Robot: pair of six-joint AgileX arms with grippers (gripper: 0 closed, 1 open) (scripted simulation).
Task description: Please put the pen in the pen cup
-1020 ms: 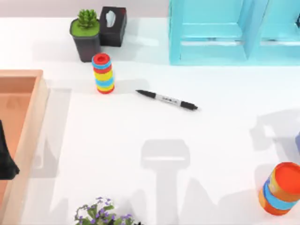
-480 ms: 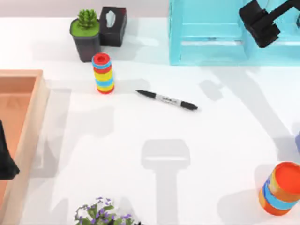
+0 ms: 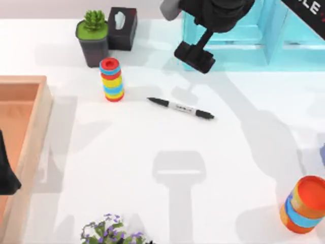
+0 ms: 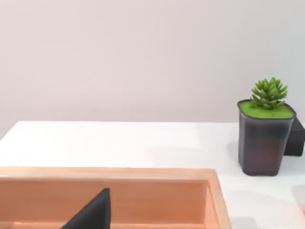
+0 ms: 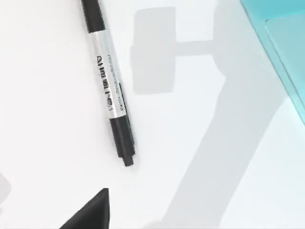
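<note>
Near the middle of the white surface (image 3: 152, 203) the pen (image 3: 181, 108) lies flat and untouched, apart from everything else, its cap end pointing right. It is slim and black with a pale grey printed barrel. Above and just beyond it hangs the right tool (image 3: 194, 55), seemingly lining up for a grasp; whether it is released or clenched cannot be told. The pen cup (image 3: 323, 154) is a sliver at the right edge. The left arm sits parked over the wooden tray (image 3: 43, 117).

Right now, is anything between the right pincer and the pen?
No. In the top view only bare, shadowed table separates the right pincer from the pen.
</note>
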